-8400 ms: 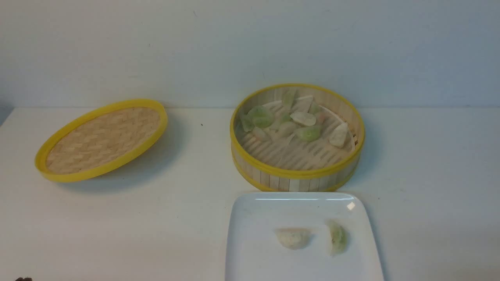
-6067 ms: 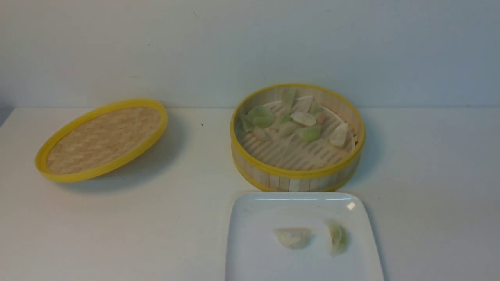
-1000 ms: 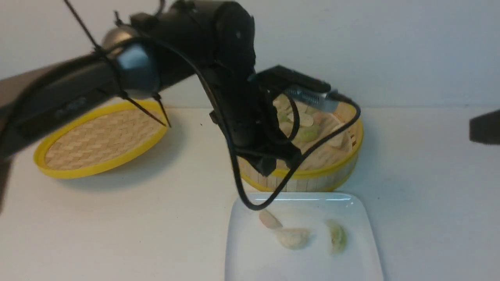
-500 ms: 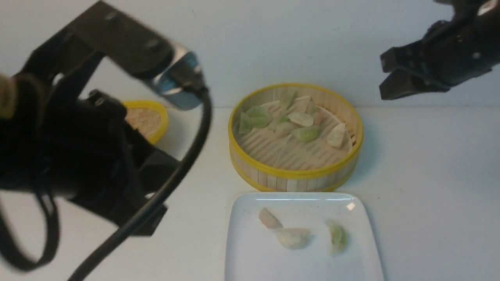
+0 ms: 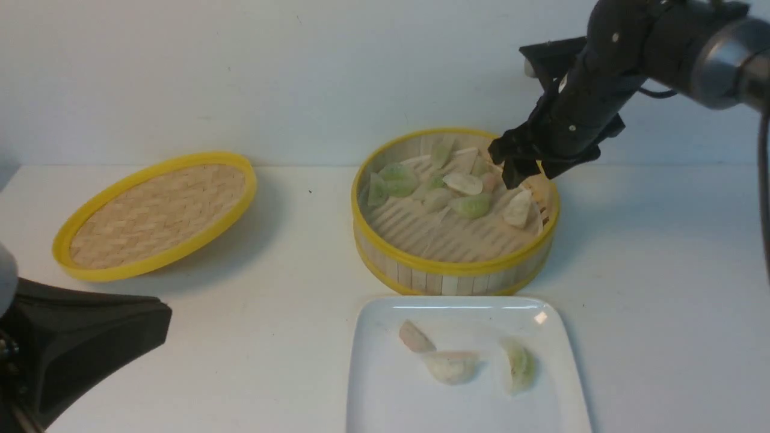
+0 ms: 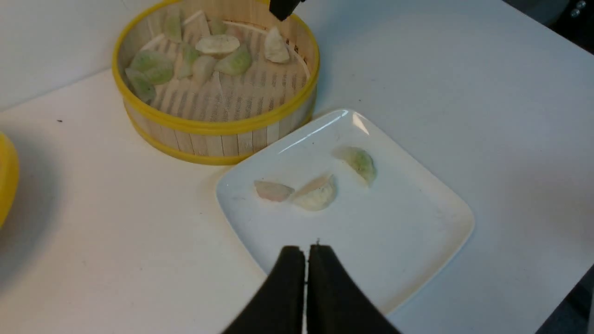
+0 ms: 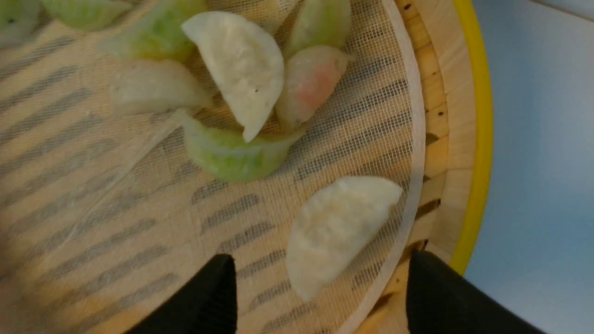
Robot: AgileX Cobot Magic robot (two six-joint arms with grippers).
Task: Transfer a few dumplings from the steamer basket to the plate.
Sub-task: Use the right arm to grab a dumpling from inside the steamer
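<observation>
My right pincer [image 7: 320,278] has come down from high on the right into the bamboo steamer basket [image 5: 451,267]. It stands open above a pale pleated crescent dumpling [image 7: 334,232] on the mesh liner [image 7: 139,195]. My left pincer [image 6: 306,253] has drawn back, closed and empty. The glossy square plate [image 5: 385,391] carries three dumplings [image 5: 451,367].

Left hand [image 6: 306,253] raised, fingers together; right hand [image 7: 320,257] forward, fingers apart
</observation>
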